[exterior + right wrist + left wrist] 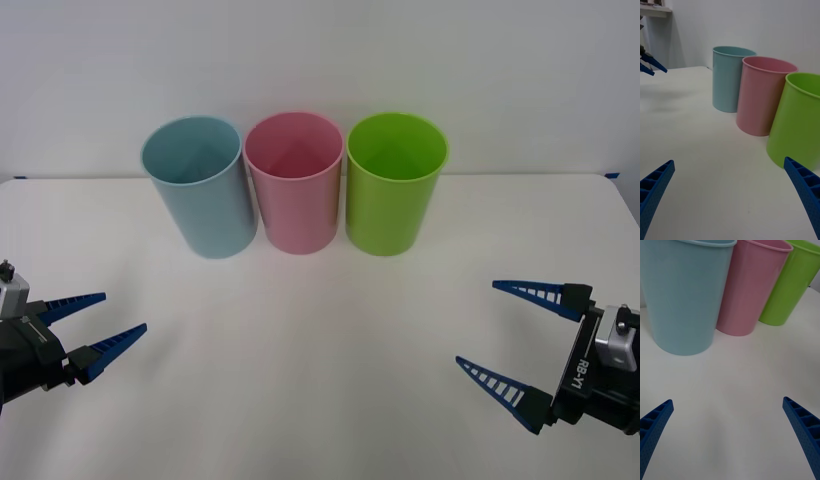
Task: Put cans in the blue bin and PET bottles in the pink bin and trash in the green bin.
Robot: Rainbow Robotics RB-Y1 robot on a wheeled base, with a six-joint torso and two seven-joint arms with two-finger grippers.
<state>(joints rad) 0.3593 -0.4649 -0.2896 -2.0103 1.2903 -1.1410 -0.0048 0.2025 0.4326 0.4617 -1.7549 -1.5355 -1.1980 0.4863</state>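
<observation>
Three tall bins stand in a row at the back of the white table: the blue bin [205,205] on the left, the pink bin [297,205] in the middle and the green bin [392,205] on the right. All three look empty from above. My left gripper [124,311] hovers open near the table's left front, facing the blue bin [685,296]. At the right front my right gripper [476,322] is open too, with the green bin [797,123] nearest it. Neither holds anything. Cans, PET bottles and trash are out of view.
The white table [300,380] stretches bare between the two grippers and the bins. A plain white wall [320,60] rises right behind the bins. The bins stand close together, nearly touching.
</observation>
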